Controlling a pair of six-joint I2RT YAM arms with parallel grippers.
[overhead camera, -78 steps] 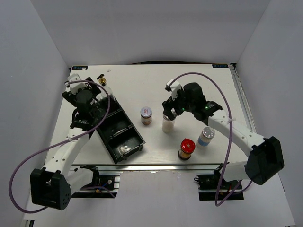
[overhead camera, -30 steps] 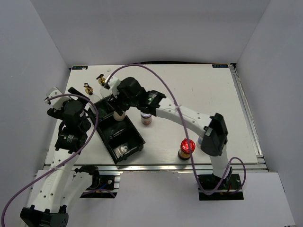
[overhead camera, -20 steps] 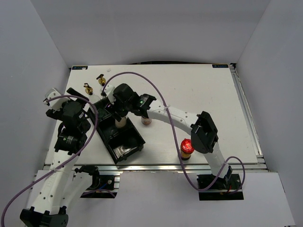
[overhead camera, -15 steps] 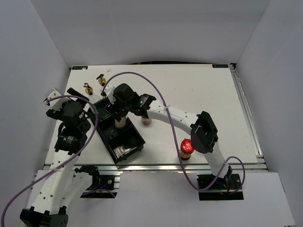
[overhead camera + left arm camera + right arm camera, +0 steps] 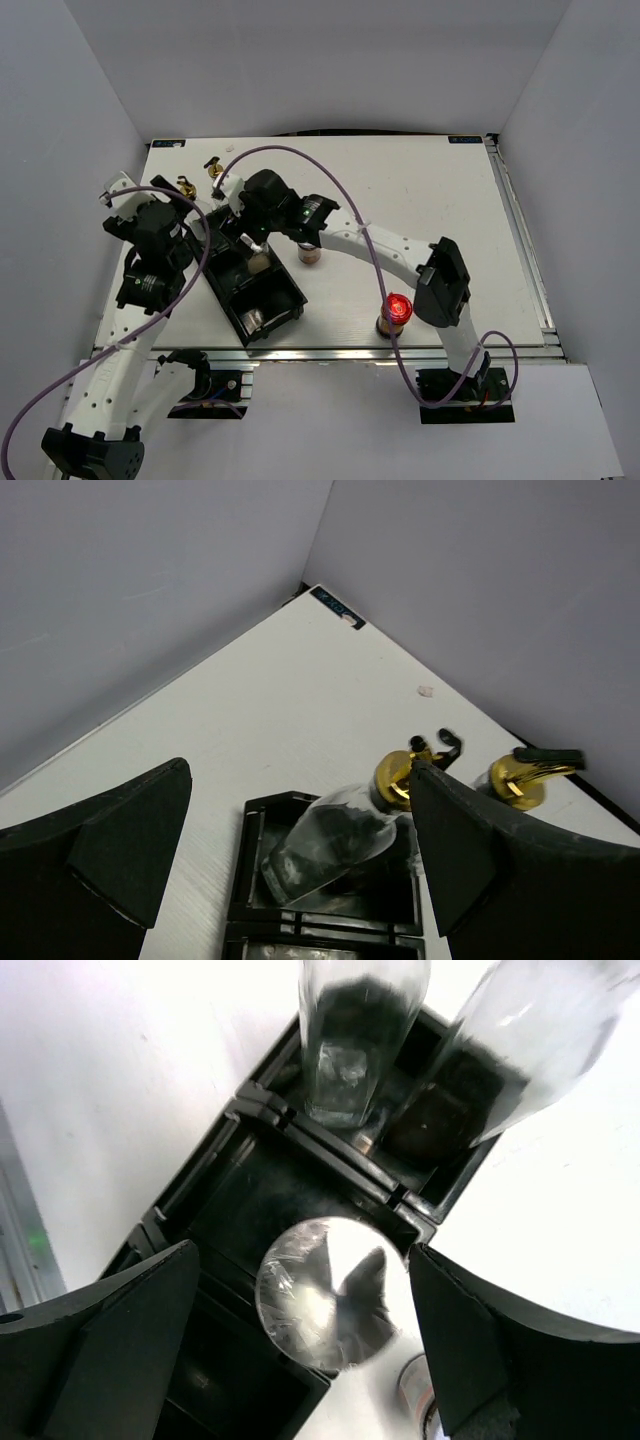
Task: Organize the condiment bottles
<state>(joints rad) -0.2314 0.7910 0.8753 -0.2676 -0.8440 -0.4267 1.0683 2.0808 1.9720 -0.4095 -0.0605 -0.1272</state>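
Two tall glass bottles (image 5: 350,1030) with gold pourers stand side by side in the end compartments of the black divided tray (image 5: 330,1160), at the tray's 11 o'clock end in the overhead view. That tray lies slantwise on the white table (image 5: 450,200), running from 11 o'clock down to 5 o'clock on the table's left half.

One silver-lidded jar (image 5: 333,1307) stands upright in the next compartment toward 5 o'clock. The right gripper (image 5: 303,1260) reaches at a slant toward it with its jaws spread wide, a gap showing on each side of the lid, so nothing is held. The left gripper (image 5: 300,770) is also spread wide and holds nothing; it sits at 9 o'clock of the tall bottles, facing them.

Just outside the tray, at 3 o'clock of the silver-lidded jar, a short jar (image 5: 310,252) stands partly under the right arm. The red-lidded jar (image 5: 397,308) stands well apart, toward 5 o'clock, near the table's front edge. A pale object (image 5: 255,320) lies in the tray's nearest compartment; what it is cannot be told.
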